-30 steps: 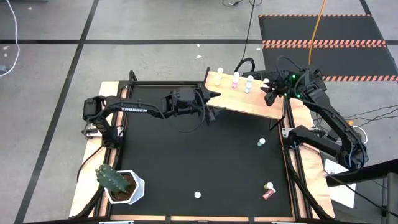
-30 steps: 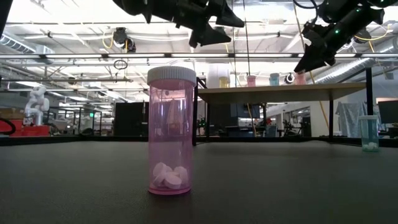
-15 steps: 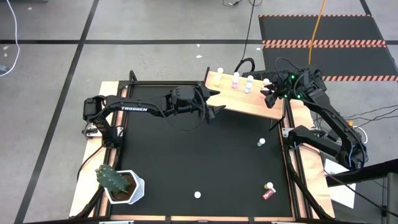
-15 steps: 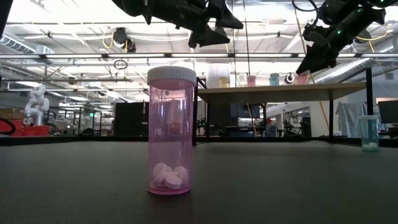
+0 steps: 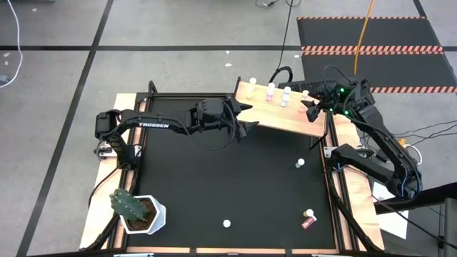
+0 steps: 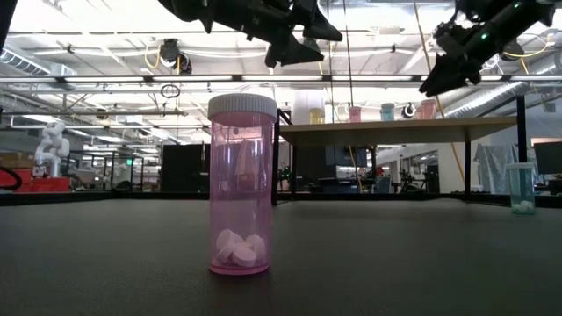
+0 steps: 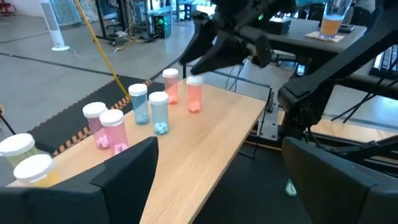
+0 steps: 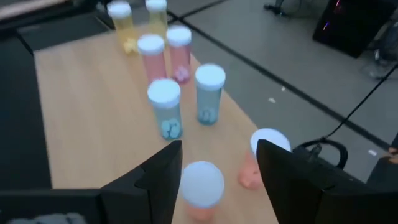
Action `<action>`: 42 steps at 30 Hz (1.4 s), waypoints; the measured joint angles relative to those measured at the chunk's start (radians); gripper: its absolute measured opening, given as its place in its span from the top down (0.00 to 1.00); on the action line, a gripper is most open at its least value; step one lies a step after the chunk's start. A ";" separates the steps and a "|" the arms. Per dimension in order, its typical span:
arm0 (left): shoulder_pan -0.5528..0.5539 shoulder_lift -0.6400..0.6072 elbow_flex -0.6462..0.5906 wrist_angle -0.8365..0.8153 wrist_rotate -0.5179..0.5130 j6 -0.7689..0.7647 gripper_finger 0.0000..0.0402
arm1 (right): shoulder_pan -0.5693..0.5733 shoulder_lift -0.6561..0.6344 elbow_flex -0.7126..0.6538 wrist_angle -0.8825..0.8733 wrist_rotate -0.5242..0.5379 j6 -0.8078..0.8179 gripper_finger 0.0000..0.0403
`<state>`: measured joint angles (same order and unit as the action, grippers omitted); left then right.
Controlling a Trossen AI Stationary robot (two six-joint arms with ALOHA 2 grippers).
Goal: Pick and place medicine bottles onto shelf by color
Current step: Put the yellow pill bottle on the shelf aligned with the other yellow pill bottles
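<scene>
The shelf (image 5: 285, 118) stands at the table's far right on thin black legs. On it stand medicine bottles in pairs: yellow (image 8: 120, 18), pink (image 8: 151, 55), teal (image 8: 165, 107) and red (image 8: 200, 190). My right gripper (image 8: 219, 149) is open and hovers above the red pair (image 7: 194, 93) at the shelf's right end, touching nothing. My left gripper (image 5: 248, 117) is open and hangs in the air at the shelf's left end (image 7: 219, 146). Loose on the black top are an upright pink bottle (image 6: 241, 184), an upright teal bottle (image 5: 300, 163) and a red bottle (image 5: 308, 220) lying on its side.
A green cactus in a white pot (image 5: 136, 210) stands at the near left corner. The wooden frame (image 5: 343, 207) edges the black top. The middle of the table (image 5: 228, 178) is bare. Cables hang behind the shelf's far side (image 5: 282, 71).
My right gripper has risen a little above the shelf's right end, away from the red bottles, which stay upright on the board. My left arm and the loose bottles have kept still.
</scene>
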<state>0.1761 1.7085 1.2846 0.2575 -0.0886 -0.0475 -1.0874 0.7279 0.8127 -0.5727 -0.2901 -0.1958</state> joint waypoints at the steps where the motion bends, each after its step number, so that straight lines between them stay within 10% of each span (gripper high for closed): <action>1: 0.000 -0.007 0.000 -0.009 -0.001 0.000 0.15 | 0.000 -0.017 0.000 0.001 0.000 0.004 0.50; 16: -0.090 -0.257 0.000 -0.435 -0.124 -0.249 0.16 | 0.004 -0.218 0.122 0.027 -0.269 0.218 0.49; 29: -0.504 -0.226 0.098 -0.443 -0.306 -0.301 0.32 | 0.120 -0.228 0.242 0.014 -0.586 0.348 0.49; 42: -0.575 -0.012 0.098 -0.386 -0.314 -0.662 0.32 | 0.254 -0.309 0.242 -0.245 -0.631 0.345 0.49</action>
<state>-0.3994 1.6968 1.3829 -0.1280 -0.4031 -0.7098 -0.8333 0.4185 1.0546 -0.8173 -0.9211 0.1495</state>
